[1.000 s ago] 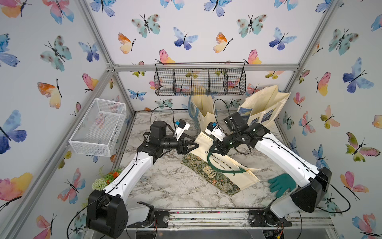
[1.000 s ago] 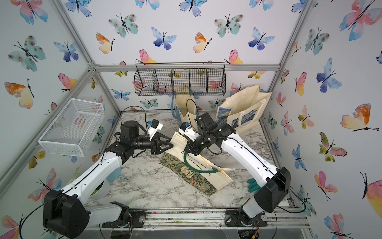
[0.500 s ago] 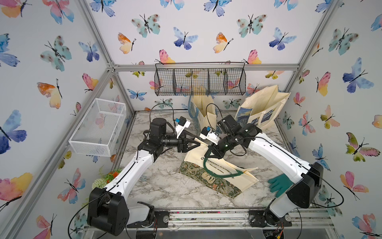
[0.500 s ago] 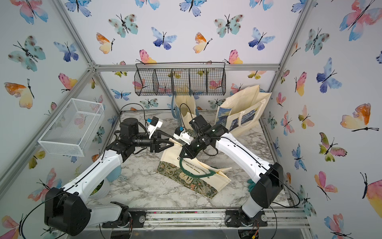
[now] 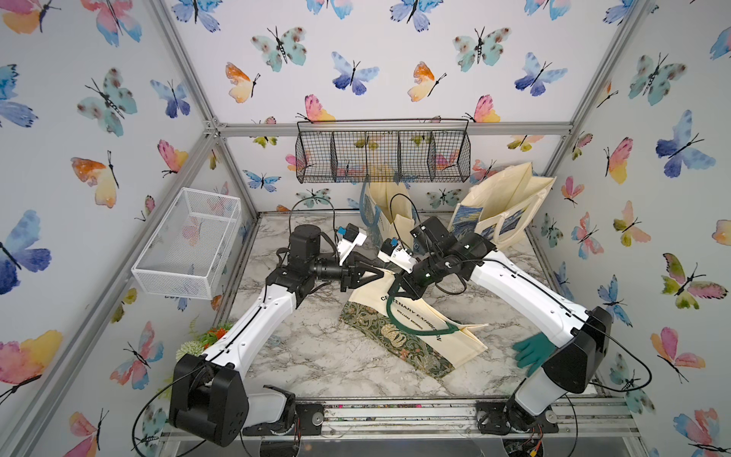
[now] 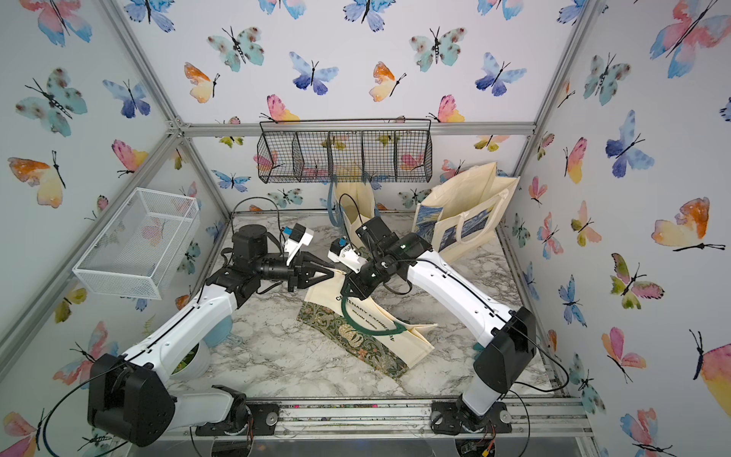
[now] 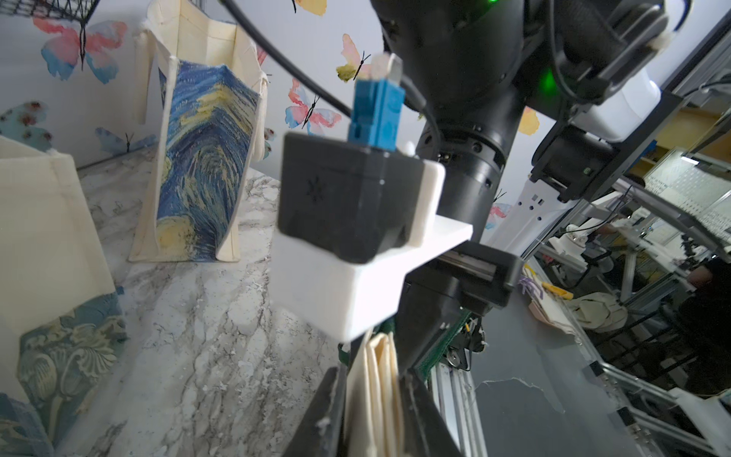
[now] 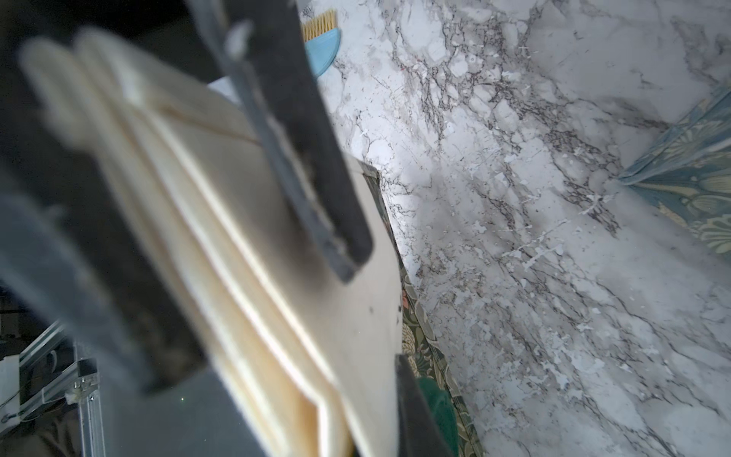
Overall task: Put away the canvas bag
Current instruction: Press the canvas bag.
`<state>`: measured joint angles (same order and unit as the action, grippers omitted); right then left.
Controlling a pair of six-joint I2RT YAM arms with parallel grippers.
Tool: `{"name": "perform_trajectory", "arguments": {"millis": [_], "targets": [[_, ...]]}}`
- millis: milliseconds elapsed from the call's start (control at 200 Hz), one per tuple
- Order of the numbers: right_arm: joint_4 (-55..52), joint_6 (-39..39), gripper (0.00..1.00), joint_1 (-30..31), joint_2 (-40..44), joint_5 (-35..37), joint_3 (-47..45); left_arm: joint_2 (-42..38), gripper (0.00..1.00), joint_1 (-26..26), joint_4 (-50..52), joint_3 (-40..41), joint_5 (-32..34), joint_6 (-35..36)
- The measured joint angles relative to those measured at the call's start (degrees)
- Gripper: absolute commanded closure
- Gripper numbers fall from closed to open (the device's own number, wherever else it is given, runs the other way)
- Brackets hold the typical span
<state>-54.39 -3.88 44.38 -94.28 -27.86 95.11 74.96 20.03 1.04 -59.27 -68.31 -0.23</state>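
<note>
The canvas bag (image 5: 419, 336) (image 6: 368, 336) is cream with a green floral band, dark lettering and a green handle. It lies folded on the marble table (image 5: 316, 356), with its upper end lifted off the surface. My left gripper (image 5: 381, 273) (image 6: 334, 272) is shut on that raised end's corner. In the left wrist view the folded cream layers (image 7: 375, 395) sit pinched in the left gripper (image 7: 374, 380). My right gripper (image 5: 399, 291) (image 6: 350, 292) is shut on the same raised edge right beside it. In the right wrist view the bag's cream layers (image 8: 316, 277) fill the right gripper (image 8: 356, 435).
A black wire basket (image 5: 381, 156) hangs on the back wall and a white wire basket (image 5: 190, 241) on the left wall. A starry-print tote (image 5: 502, 209) and a cream tote (image 5: 385, 213) with a blue-green floral print stand at the back. A green glove (image 5: 532, 352) lies front right and a potted plant (image 6: 190, 360) front left.
The right arm has kept hold of the bag's raised edge beside the left gripper. The left jaws, open before, have closed on the bag's corner.
</note>
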Motion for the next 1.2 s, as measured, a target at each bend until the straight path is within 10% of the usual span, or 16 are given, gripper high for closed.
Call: {"name": "perform_trajectory", "arguments": {"millis": [105,330,536,881,1196], "targets": [[0.0,0.4,0.98,0.2,0.0,1.4,0.3,0.0,0.84,0.0,-0.4,0.0,0.0,0.6],[0.8,1.7,0.98,0.2,0.0,5.0,1.2,0.0,0.47,0.3,-0.3,0.0,0.0,1.0],[0.9,2.0,0.98,0.2,0.0,4.7,2.6,0.0,0.47,0.3,-0.4,0.0,0.0,1.1],[0.2,1.9,0.98,-0.2,-0.3,-4.7,3.1,0.1,1.0,0.3,0.5,0.0,0.0,1.5],[0.0,1.7,0.98,-1.3,-1.4,-7.1,3.0,1.2,0.97,1.4,4.6,-2.2,5.9,2.8]]}}
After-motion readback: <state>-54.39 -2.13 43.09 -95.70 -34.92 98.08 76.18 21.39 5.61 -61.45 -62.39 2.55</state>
